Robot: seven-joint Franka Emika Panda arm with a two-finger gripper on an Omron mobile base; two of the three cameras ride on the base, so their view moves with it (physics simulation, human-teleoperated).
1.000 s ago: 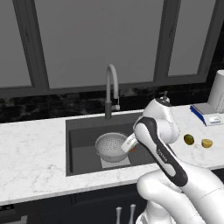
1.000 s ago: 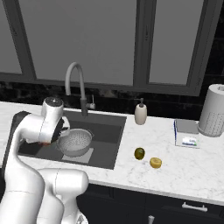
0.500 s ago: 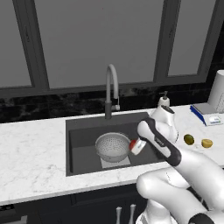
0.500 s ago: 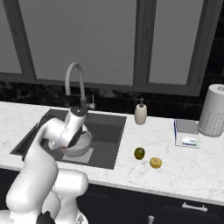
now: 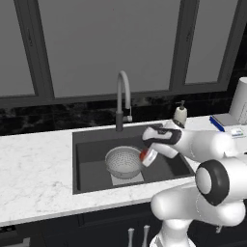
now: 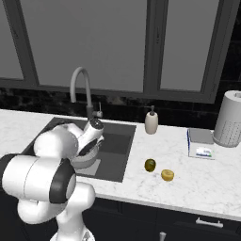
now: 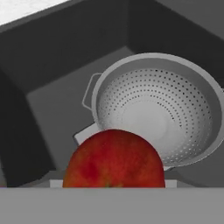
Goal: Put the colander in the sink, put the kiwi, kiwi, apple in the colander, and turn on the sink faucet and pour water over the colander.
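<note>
**Apple being carried to the colander**

In the left base view, the colander (image 5: pixel 123 161) is sitting empty in the middle of the sink (image 5: pixel 89 154), below the faucet (image 5: pixel 122 99) at centre frame. Just to its right, the gripper (image 5: pixel 146 156) is holding the apple (image 5: pixel 143 155) at the colander's right rim, jaws clamped around the fruit. In the hand view the apple (image 7: pixel 114 160) is filling the lower centre, with the empty colander (image 7: pixel 159 107) beyond it toward the right.

In the right base view, the two kiwis (image 6: pixel 150 164) are lying on the counter (image 6: pixel 207 181) right of centre, the yellower one (image 6: pixel 167 175) just beside the green.

The fruit-loading step appears to be in hand. The next move likely calls for bringing the apple over the bowl's middle, lowering it and letting go, then fetching the kiwis.
</note>
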